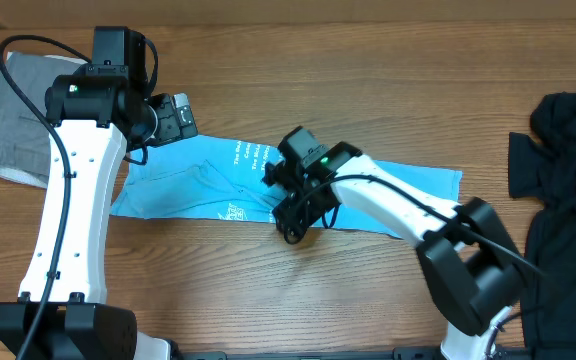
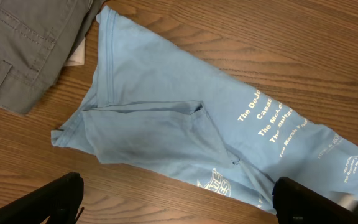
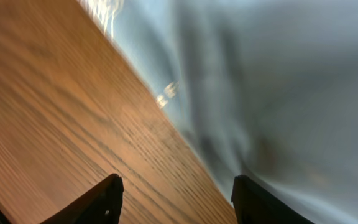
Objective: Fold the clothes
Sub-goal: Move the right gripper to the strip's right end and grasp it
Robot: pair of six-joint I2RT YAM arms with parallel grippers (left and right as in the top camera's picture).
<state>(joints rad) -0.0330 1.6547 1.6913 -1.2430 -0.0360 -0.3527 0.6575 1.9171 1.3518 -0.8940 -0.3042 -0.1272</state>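
The light blue T-shirt lies as a long rumpled band across the middle of the wooden table, its small white lettering facing up. A grey garment lies at 10 o'clock of the shirt. In the left wrist view it lies just beside the shirt's end, and whether they touch cannot be told. A heap of black clothing lies well apart at 3 o'clock, cut off by the frame edge.

The left gripper hangs over the shirt's 10 o'clock end, fingers spread wide with nothing between them. The right gripper is at the shirt's 6 o'clock edge. Its fingers stand apart over the line where cloth meets bare wood, pinching nothing.

The right arm covers the shirt's midsection from above. The right wrist view is blurred, so the folds there are hard to read. The white lettering is too small to make out in full.
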